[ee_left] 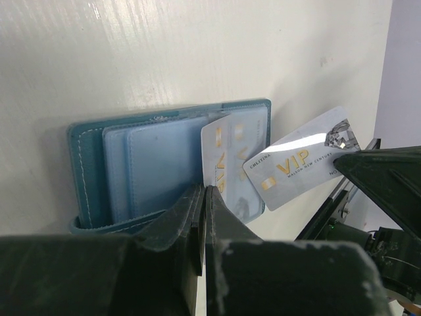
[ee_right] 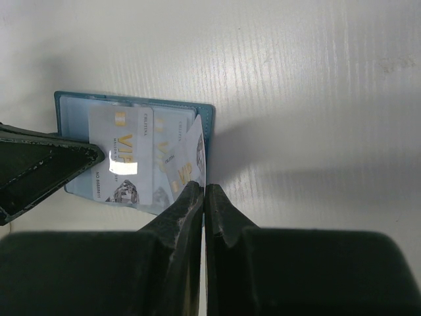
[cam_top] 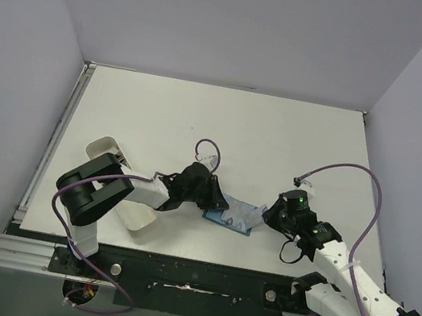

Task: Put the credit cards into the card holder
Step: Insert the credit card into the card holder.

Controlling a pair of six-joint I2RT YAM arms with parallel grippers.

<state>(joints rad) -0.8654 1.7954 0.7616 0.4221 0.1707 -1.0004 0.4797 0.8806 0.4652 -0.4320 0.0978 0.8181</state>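
The card holder (cam_top: 233,216) is a teal wallet lying open on the white table between the two arms. Its clear sleeves (ee_left: 154,164) face up. My left gripper (ee_left: 204,191) is shut on a pale VIP credit card (ee_left: 220,161), whose far end rests over the card holder (ee_left: 85,164). From the opposite side, my right gripper (ee_right: 205,187) is shut on a second credit card (ee_right: 187,158), tilted over the card holder's (ee_right: 207,115) edge. In the right wrist view the left gripper's card (ee_right: 122,155) lies flat over the sleeves. In the top view the left gripper (cam_top: 218,202) and right gripper (cam_top: 268,215) flank the wallet.
A long white tray (cam_top: 135,218) lies under the left arm near the table's front left. A purple cable (cam_top: 356,171) loops over the right side of the table. Grey walls close in the table at the back and on both sides.
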